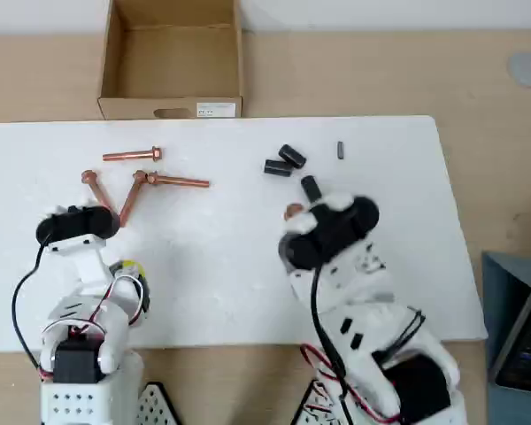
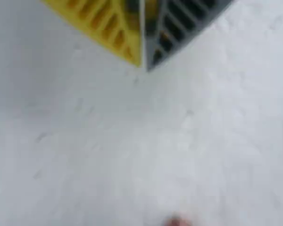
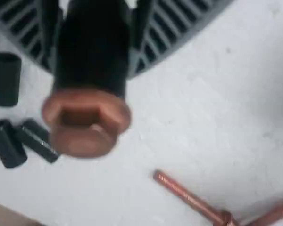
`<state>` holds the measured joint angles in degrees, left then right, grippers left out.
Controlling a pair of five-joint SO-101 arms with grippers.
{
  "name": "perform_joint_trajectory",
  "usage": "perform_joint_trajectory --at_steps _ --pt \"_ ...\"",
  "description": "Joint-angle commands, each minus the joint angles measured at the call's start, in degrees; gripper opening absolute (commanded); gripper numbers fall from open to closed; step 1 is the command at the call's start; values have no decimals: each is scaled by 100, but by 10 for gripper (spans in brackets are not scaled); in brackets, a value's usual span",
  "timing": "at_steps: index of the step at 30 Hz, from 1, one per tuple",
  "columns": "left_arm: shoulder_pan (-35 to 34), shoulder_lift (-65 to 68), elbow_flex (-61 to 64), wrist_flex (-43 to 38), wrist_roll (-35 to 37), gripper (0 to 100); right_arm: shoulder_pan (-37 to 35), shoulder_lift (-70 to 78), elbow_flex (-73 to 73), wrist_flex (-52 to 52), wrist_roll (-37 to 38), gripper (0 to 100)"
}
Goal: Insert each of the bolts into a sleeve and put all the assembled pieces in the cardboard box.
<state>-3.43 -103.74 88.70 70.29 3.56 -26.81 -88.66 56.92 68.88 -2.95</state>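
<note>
Between the jaws of the right gripper (image 3: pixel 92 70), clamped tight, sits a black cylindrical sleeve (image 3: pixel 92 42) with a copper hex-head bolt (image 3: pixel 86 123) inside. To box it, hold firm, lift clear of the loose black sleeves (image 3: pixel 7 77), and release low inside the brown cardboard box (image 1: pixel 171 108). Nearby, the left gripper (image 2: pixel 142 63) hangs pinched together, empty.

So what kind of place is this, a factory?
More likely a small robot lab or workshop, I'd guess: two little robot arms sit at a wooden table, with bolts, sleeves and a box set out.
</note>
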Motion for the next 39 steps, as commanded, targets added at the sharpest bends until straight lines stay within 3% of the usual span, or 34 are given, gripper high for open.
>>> perform_joint_trajectory --at_steps 1,8,16,39 --pt "-62 -48 316 -334 -35 1 101 1235 -945 -607 -35 9" --pt "-62 -48 448 -633 -26 1 101 3881 -2475 -1705 0 9" --pt "-62 -48 448 -624 -9 2 110 6642 -4400 -2743 730 9" --pt "-62 -48 448 -615 0 2 171 13692 -11495 -3059 2057 12"
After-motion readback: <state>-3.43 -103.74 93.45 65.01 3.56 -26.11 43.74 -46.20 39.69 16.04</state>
